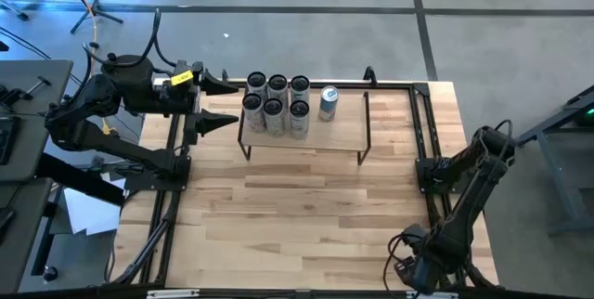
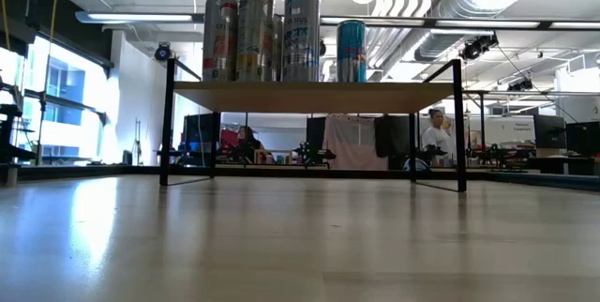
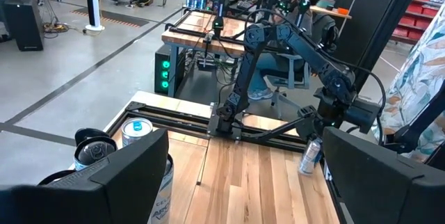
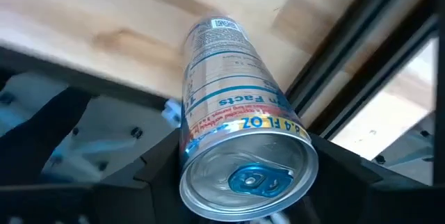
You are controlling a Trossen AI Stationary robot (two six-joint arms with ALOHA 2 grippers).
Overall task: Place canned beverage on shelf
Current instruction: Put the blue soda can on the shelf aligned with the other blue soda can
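Silver can in right tool, shelf part stocked

Light-wood shelf (image 1: 306, 136) on thin black legs, far side of pale plank bench (image 1: 297, 215). Six tall silver cans (image 1: 276, 106) clustered at its left end, blue can (image 1: 329, 103) just beside. Right tool (image 4: 243, 175) at bench's near right corner, clamped around silver beverage can (image 4: 229, 126). Left tool (image 1: 215, 102) spread wide beside shelf's left end, holding nothing.

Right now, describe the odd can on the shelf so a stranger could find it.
Find the low light-wood shelf with thin black legs at the table's far edge. Six silver cans cluster on it; the blue-and-silver can stands alone beside them, shorter.
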